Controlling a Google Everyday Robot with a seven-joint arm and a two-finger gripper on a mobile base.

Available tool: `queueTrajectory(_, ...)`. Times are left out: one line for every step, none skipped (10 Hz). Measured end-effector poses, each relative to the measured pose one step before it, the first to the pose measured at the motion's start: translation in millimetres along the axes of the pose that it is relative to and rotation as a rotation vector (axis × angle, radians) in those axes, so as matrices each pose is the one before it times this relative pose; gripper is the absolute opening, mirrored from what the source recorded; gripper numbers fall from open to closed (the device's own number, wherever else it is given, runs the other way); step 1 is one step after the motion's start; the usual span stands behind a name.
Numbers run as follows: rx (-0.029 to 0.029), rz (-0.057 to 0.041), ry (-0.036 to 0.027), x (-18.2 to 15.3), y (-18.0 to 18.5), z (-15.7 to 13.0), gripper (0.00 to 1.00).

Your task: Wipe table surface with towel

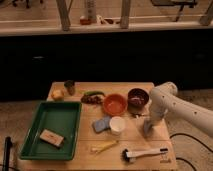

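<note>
A blue-grey folded towel (101, 124) lies on the wooden table (150, 145), just left of a white cup (117, 125). My gripper (148, 132) hangs from the white arm (165, 97) at the right side of the table. It points down, close to the tabletop, right of the cup and well apart from the towel. It holds nothing that I can see.
A green tray (60, 117) with a brown block (52, 137) fills the left side. An orange bowl (115, 104), a dark bowl (137, 97), a small dark cup (70, 87), a yellow item (104, 146) and a white-handled brush (145, 154) stand around.
</note>
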Motion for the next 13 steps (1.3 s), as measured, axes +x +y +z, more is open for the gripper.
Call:
queueTrajectory(-0.00088, -0.00454, -0.00292, -1.61, -1.44, 0.26, 0.00)
queueTrajectory(-0.00018, 0.00340, 0.00043, 1.63, 1.57, 0.14, 0.00)
queueTrajectory(-0.00019, -0.00086, 0.00368, 1.02, 0.08, 0.12, 0.00)
queueTrajectory(-0.00003, -0.00161, -0.00050, -0.87, -0.73, -0.02, 0.00)
queueTrajectory(0.00017, -0.00125, 0.00001, -0.54, -0.61, -0.13, 0.00)
queueTrajectory(-0.00058, 0.00105, -0.00062, 0.27, 0.62, 0.44, 0.00)
queueTrajectory(0.00014, 0.00123, -0.00014, 0.45, 0.46, -0.01, 0.00)
queueTrajectory(0.00004, 0.00011, -0.00031, -0.07, 0.00, -0.06, 0.00)
queueTrajectory(0.00005, -0.00124, -0.00036, -0.68, -0.64, -0.04, 0.00)
queueTrajectory(-0.00027, 0.00018, -0.00040, -0.08, 0.16, 0.12, 0.00)
queueTrajectory(0.00008, 0.00066, 0.00006, 0.31, 0.26, -0.03, 0.00)
queueTrajectory(-0.00001, -0.00004, -0.00011, -0.06, 0.01, 0.00, 0.00)
queueTrajectory(-0.00055, 0.00030, -0.00121, -0.23, 0.14, 0.68, 0.00)
